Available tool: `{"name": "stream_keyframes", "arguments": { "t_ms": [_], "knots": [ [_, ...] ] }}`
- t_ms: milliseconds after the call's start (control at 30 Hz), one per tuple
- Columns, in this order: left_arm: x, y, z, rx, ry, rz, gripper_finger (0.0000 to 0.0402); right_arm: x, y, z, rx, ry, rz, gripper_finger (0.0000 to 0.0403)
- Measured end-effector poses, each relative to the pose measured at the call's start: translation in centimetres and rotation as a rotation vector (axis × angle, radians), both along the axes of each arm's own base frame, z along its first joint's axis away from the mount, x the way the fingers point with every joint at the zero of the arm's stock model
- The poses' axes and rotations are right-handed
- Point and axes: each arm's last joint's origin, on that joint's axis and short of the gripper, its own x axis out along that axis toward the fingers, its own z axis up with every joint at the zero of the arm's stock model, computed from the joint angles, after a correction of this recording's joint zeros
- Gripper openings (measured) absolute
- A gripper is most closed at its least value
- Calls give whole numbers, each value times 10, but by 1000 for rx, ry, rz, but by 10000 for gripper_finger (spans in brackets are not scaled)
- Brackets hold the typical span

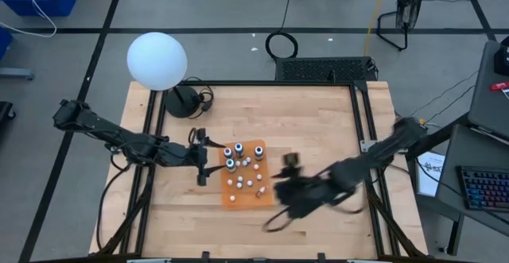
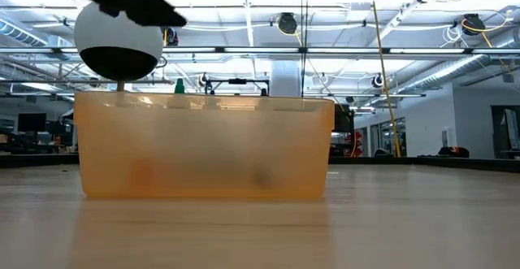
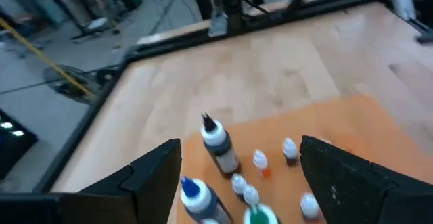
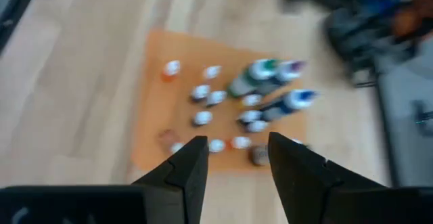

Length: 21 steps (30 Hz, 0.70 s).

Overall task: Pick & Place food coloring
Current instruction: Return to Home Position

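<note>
Food coloring bottles (image 1: pixel 242 172) stand crowded inside the orange bin (image 1: pixel 246 202) at the middle of the bench (image 1: pixel 318 120). Most are tiny with white caps. A few taller ones cluster in the bin's far left part, among them a blue-capped bottle (image 3: pixel 196 193) and a green-capped bottle (image 3: pixel 257 216), while a dark-tipped bottle stands in the far right part. From bench height the bin's cloudy orange wall hides nearly all of them, and only a green tip (image 2: pixel 179 84) clearly pokes above the rim.

The left arm (image 1: pixel 135 142) reaches in from the left. Its jaws hang just beside the bin's left edge, spread wide apart and holding nothing, with the bottles showing between the two fingers (image 3: pixel 152 173). The right arm (image 1: pixel 358 168) is smeared by motion. Its jaws are to the right of the bin towards the near side, parted and empty, with the fingers (image 4: pixel 189 166) framing the bin from above. A white globe (image 1: pixel 157 60) on a dark base sits at the bench's far left corner.
</note>
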Motion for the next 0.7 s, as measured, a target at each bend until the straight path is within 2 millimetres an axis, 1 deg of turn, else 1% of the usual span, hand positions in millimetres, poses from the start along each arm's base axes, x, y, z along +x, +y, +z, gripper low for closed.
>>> {"name": "stream_keyframes", "arguments": {
  "t_ms": [67,167,267,367,467,533,633,700],
  "knots": [
    [-7,4,-7,-1,10,-53,299,-28,-13,1,-20,-92,-32,138],
    [-24,17,-18,-30,-35,-92,299,-73,-44,-6,17,-215,-95,129],
    [-45,32,-26,-61,-147,-43,299,-111,-76,-22,109,-351,-149,121],
    [-66,44,-34,-84,-255,-8,299,-140,-102,-44,181,-500,-128,115],
    [-83,51,-45,-108,-313,4,299,-160,-122,-67,241,-645,-82,114],
    [-91,55,-53,-119,-332,22,299,-170,-135,-88,242,-716,-90,114],
    [-101,60,-60,-140,-340,59,299,-181,-153,-122,255,-761,-135,114],
    [-105,62,-65,-154,-325,50,299,-185,-163,-137,299,-773,-143,114]
  ]
}}
